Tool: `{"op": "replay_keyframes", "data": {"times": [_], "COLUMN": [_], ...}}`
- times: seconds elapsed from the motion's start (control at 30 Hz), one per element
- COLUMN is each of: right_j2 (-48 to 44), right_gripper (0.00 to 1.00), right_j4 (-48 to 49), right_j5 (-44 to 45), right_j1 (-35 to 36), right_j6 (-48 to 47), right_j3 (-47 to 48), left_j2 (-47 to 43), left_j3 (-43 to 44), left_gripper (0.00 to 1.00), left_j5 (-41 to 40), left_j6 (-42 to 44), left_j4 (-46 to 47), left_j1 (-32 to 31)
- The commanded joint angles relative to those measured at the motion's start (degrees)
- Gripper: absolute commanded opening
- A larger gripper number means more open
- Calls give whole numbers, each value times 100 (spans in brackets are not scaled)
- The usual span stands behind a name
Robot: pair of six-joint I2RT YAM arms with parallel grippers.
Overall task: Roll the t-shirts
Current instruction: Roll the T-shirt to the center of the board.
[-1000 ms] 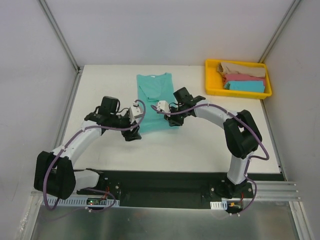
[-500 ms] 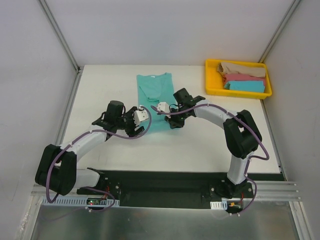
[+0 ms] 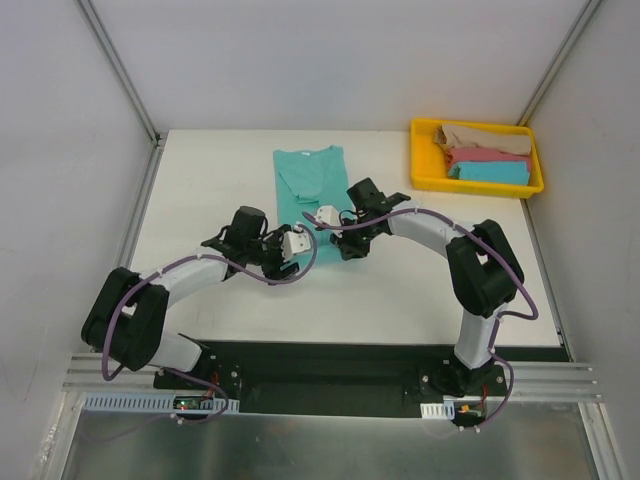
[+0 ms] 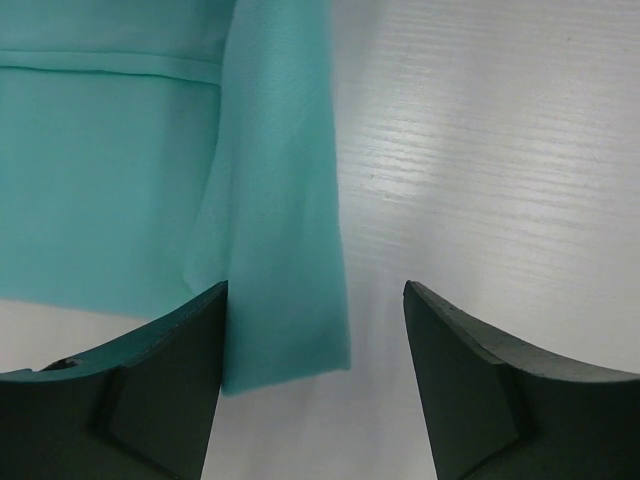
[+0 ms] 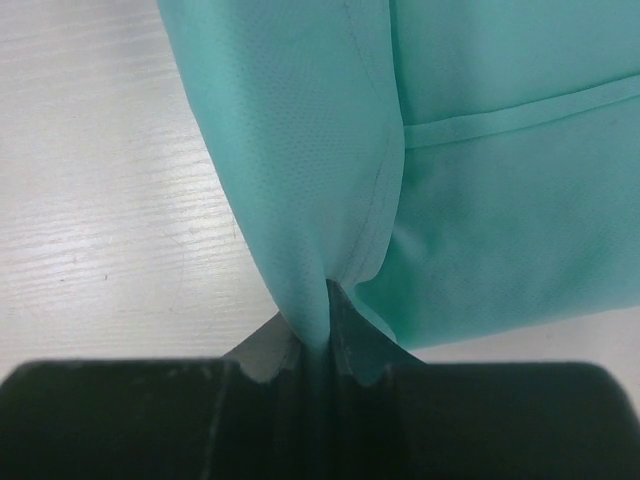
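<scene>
The teal t-shirt (image 3: 310, 180) lies flat, folded narrow, in the middle of the white table. My right gripper (image 3: 338, 238) is shut on its near right edge; in the right wrist view the cloth (image 5: 480, 200) is pinched into a raised fold between the tips (image 5: 328, 300). My left gripper (image 3: 300, 246) is open at the shirt's near left corner. In the left wrist view the shirt's corner (image 4: 280, 250) lies between the open tips (image 4: 315, 340), close to the left finger (image 4: 150, 390). Tan (image 3: 485, 137), pink (image 3: 485, 156) and sky-blue (image 3: 490, 172) shirts lie folded in the tray.
The yellow plastic tray (image 3: 424, 181) stands at the back right corner of the table. White walls with metal corner posts close in the table on the left, back and right. Both arm bases sit on the black rail at the near edge.
My left arm has moved slightly right, keeping its open gripper at the shirt's near left corner. My right gripper has stayed shut on the cloth.
</scene>
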Motion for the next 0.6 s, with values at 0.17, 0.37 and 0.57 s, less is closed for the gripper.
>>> {"op": "replay_keyframes", "data": {"times": [0.17,0.37,0.57], "right_j2": [-219,-131,70], "right_gripper": [11,11,9], "right_j4": [-192,-1395,-3143], "right_j5": [-186,-678,-1276], "right_j1": [20,-15,-182], "right_j6": [23,-364,-1005], "right_j3": [-6,328,854], "left_j2": [454,700,990], "left_j3": [493,1353,1882], "left_gripper": [34,10,0], "left_j5": [36,949,1829], "left_j6": [244,41,-20], "left_j4": [-328,-2199,-3729], "left_j1": [-115,-54,-54]}}
